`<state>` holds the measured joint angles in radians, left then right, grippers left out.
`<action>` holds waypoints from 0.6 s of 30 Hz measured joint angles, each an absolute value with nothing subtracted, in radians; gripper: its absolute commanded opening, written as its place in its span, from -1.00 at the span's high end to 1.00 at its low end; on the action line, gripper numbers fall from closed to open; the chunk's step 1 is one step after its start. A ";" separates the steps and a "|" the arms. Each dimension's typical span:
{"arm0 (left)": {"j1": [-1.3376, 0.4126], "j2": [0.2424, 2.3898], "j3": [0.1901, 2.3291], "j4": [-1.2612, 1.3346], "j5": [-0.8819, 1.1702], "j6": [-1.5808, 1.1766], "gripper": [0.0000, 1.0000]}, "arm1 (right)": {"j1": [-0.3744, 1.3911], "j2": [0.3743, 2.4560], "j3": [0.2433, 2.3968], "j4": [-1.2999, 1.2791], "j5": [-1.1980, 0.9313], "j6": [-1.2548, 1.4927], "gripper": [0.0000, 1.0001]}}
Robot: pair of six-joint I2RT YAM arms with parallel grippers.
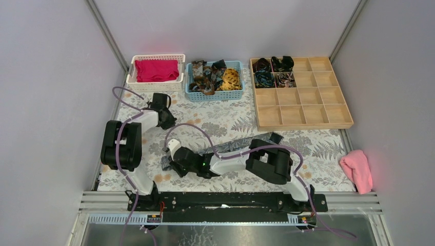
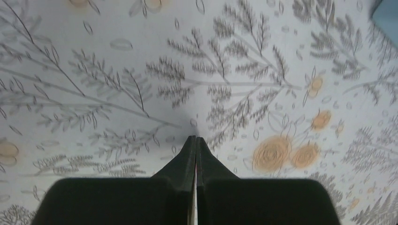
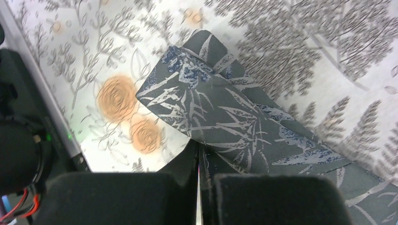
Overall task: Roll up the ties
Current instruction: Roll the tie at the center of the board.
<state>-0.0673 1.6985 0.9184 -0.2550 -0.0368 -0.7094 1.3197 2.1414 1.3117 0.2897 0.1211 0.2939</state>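
A grey leaf-print tie (image 3: 234,117) lies on the floral bench (image 3: 305,42), its end folded over, with the right end effector (image 3: 199,149) pinched tight on its edge, while the left end effector (image 2: 195,141) hovers above the bench, fingers pressed together and holding nothing.

Bright even light, soft shadows; tablecloth (image 3: 328,42) beyond the tie (image 3: 234,122) smears with blur.
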 measured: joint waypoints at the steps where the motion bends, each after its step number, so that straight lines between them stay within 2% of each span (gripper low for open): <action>1: -0.058 1.711 0.934 -0.256 -0.037 -0.709 1.00 | 1.308 2.152 1.326 0.292 0.118 0.293 1.00; 9: -0.031 1.717 0.941 -0.257 -0.080 -0.704 1.00 | 1.209 2.189 1.384 0.281 0.105 0.280 1.00; 18: -0.032 1.667 0.868 -0.211 -0.154 -0.693 1.00 | 1.218 2.190 1.388 0.272 0.110 0.261 1.00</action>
<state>-0.0319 1.6672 0.8680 -0.2108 -0.1543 -0.6926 1.2179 2.1899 1.3884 0.2718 0.1097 0.2607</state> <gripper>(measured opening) 0.007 0.009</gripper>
